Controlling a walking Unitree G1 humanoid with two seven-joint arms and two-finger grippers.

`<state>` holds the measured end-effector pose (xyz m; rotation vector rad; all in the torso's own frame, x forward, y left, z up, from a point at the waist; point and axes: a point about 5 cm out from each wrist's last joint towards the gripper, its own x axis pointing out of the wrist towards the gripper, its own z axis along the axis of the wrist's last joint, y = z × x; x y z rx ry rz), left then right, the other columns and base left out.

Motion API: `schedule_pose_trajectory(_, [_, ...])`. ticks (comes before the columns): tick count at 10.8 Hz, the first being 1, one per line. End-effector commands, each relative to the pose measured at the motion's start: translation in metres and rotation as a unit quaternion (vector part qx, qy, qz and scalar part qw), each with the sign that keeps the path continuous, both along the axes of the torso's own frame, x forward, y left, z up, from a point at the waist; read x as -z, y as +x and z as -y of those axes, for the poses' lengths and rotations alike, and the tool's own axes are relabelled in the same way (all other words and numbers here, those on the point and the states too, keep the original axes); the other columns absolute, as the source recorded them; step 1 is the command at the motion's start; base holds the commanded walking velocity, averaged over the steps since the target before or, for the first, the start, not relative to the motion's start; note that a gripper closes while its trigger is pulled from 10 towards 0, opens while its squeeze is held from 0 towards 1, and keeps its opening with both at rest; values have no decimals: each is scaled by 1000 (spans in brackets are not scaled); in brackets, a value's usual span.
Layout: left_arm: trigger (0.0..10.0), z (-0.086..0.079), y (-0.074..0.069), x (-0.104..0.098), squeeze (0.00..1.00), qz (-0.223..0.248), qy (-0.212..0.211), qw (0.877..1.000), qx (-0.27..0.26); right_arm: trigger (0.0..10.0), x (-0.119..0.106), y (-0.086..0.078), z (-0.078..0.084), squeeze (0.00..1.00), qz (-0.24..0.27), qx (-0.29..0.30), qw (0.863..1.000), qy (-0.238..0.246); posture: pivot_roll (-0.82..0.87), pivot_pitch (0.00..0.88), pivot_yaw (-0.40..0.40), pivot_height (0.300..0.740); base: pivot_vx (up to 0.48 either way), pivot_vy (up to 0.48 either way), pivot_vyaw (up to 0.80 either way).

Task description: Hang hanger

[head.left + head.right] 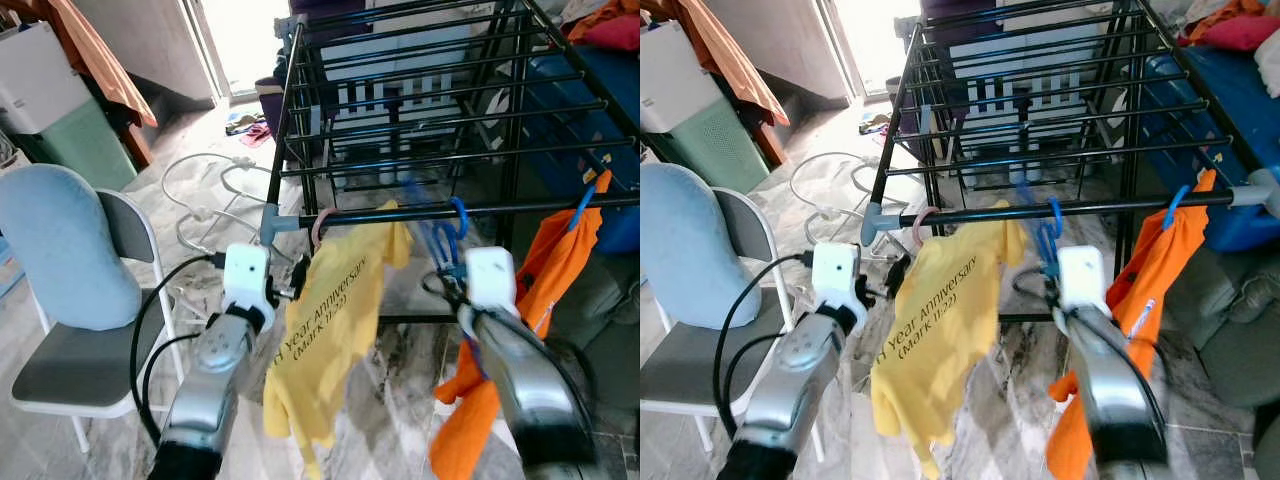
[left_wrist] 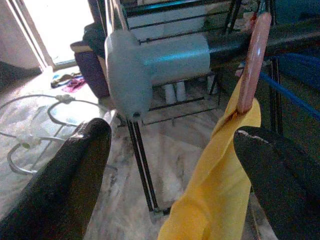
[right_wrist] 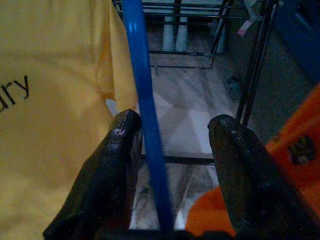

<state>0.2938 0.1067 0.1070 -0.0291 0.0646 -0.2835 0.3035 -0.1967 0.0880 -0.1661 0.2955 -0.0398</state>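
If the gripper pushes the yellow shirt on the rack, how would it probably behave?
The yellow shirt would probably give way softly: it drapes in folds from a pink hanger. Hung on the rack's front bar by that one hook, it likely swings or slides along. It seems light.

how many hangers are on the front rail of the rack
3. A pink hanger carrying the yellow shirt, an empty blue hanger at the right gripper, and another blue hanger holding the orange garment.
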Motion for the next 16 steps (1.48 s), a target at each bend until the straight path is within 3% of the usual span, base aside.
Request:
schedule_pose_trajectory(1, [10000, -7, -2, 1, 0, -5, 8, 1000, -8, 10000, -8, -1, -7, 1000, 19, -15, 1000, -5, -242, 14, 181, 740, 0, 0, 0])
schedule_pose_trajectory(5, [10000, -8, -9, 2, 0, -7, 11, 1000, -13, 10000, -18, -21, -16, 1000, 62, -31, 998, -8, -243, 34, 180, 740, 0, 0, 0])
schedule_pose_trajectory(10, [10000, -12, -13, 3, 0, -10, 16, 999, -33, 10000, -28, -25, -9, 1000, 71, -32, 996, -34, -242, 39, 150, 740, 0, 0, 0])
schedule_pose_trajectory(16, [10000, -13, -10, 2, 0, -13, 20, 999, -43, 10000, -35, -26, -9, 1000, 82, -35, 995, -39, -248, 42, 148, 740, -291, 0, 0])
